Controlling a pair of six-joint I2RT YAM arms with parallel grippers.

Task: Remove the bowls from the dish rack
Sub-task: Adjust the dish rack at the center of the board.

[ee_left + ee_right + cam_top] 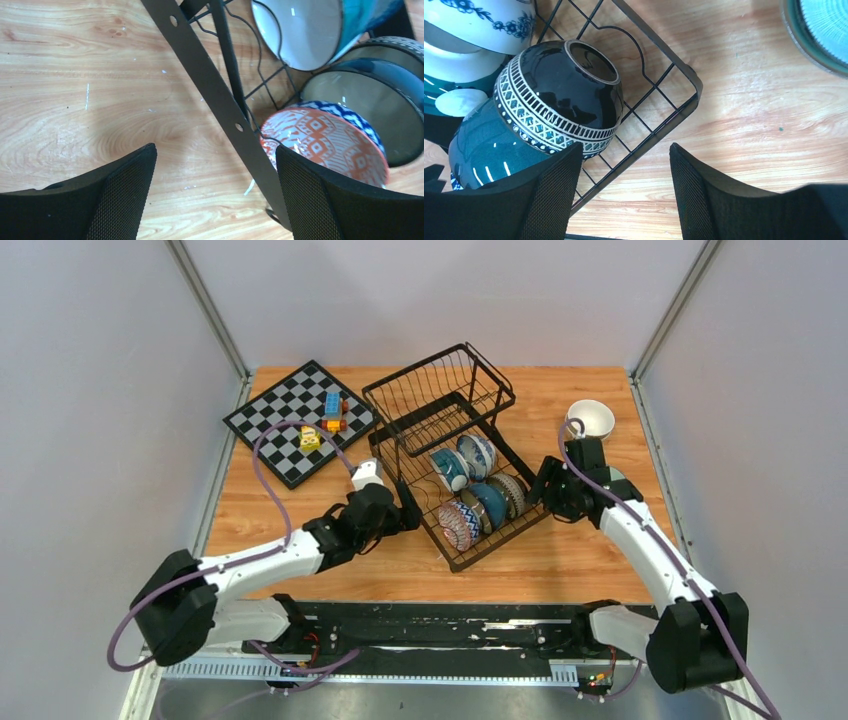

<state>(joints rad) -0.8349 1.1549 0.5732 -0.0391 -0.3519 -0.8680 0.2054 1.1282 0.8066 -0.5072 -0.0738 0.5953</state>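
A robotics lab test cell, not a home kitchen. Plain pale grey panel walls point(100, 390) on aluminium frame posts point(210, 310) box in a wood-grain table point(580, 560). A left arm point(260, 562) and a right arm point(650, 545) stand on a black mounting plate point(450, 625), trailing purple cables point(262, 455). The props are mismatched: a dish rack point(440, 400) of bowls point(476, 454) beside a chessboard point(280, 415) with toy blocks point(333, 410).

- White links and chunky black joint housings make up the left arm point(265, 560) and the right arm point(650, 545).
- A purple cable point(262, 455) loops along each arm.
- The left claw point(215, 150) and the right claw point(625, 147) have black fingers point(120, 200) with finely meshed inner faces.
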